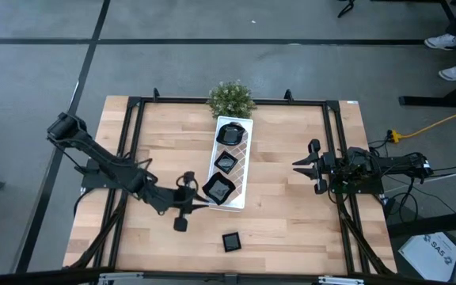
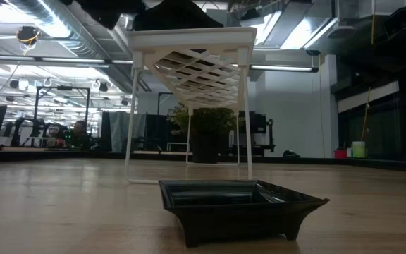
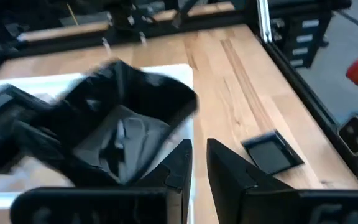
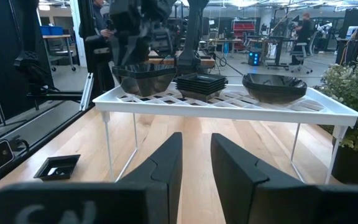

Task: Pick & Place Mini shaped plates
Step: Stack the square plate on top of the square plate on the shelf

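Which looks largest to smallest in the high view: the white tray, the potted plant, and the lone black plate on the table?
1. White tray, clearly the largest.
2. Potted plant.
3. Lone black plate, the smallest.
The camera looks straight down, so nearness hardly skews this order.

Pale butcher-block wood for the table [image 1: 291, 214], planks laid lengthwise, smooth with a soft satin sheen. Matt black metal for the frame rails [image 1: 335, 158] bordering it. Smooth white plastic for the tray [image 4: 229, 106], its floor an open diamond lattice, raised on thin white legs. Glossy black, glaze-like finish on the mini shaped plates [image 2: 242, 204], catching ceiling light along rims and inner walls. Matt dark plastic on the right gripper [image 4: 196, 163] and the left gripper [image 3: 199, 163]. Dull grey, concrete-like floor [image 1: 212, 55] around the table.
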